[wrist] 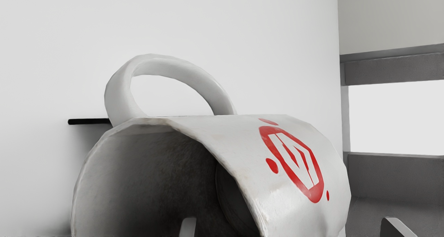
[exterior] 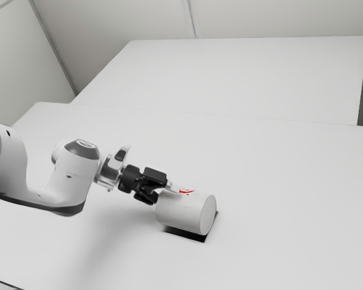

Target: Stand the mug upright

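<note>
Counter (exterior: 278,181): white and broad, and it carried the mug.
Arm (exterior: 72,181): reached in low from the exterior view's left, its wrist (exterior: 109,174) aimed toward that view's right and slightly down.
Mug (exterior: 184,210): lay on its side over the counter at the end of the arm, mouth toward the wrist, base (exterior: 208,214) toward the exterior view's right.
Fingers (wrist: 395,228): stood wide open around one side of the mug's wall, one tip in front of the dark mouth, the other outside the wall; neither view made clear whether either touched it.
Handle (wrist: 180,67): stuck out sideways from the mug, away from the fingers.
Emblem (wrist: 315,193): red, on the mug's outer wall.
</note>
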Action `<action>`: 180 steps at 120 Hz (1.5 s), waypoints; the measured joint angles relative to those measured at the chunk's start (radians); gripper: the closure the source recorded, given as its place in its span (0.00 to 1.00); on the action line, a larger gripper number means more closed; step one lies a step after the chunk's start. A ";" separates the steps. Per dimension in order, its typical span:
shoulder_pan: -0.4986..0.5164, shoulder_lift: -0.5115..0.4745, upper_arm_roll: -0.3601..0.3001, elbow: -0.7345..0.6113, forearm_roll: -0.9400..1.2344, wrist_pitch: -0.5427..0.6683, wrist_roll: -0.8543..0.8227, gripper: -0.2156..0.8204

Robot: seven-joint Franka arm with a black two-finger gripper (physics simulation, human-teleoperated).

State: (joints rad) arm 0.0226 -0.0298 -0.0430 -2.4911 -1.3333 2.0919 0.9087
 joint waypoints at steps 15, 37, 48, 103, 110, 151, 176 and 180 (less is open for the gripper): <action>0.000 0.003 -0.001 -0.003 -0.011 -0.036 0.026 0.24; -0.004 0.005 -0.002 -0.003 -0.056 -0.084 0.061 0.30; -0.007 0.005 -0.002 -0.003 -0.068 -0.099 0.076 0.44; -0.007 -0.012 -0.004 0.000 -0.083 -0.118 0.140 0.92; -0.008 -0.020 -0.005 0.001 -0.083 -0.119 0.146 0.94; -0.008 -0.079 -0.002 0.137 0.013 -0.123 0.144 0.96; -0.002 -0.099 -0.001 0.339 0.457 -0.154 0.008 0.96; -0.001 -0.104 -0.001 0.349 0.525 -0.162 -0.020 0.96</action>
State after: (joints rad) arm 0.0215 -0.1340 -0.0444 -2.1424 -0.8085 1.9304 0.8883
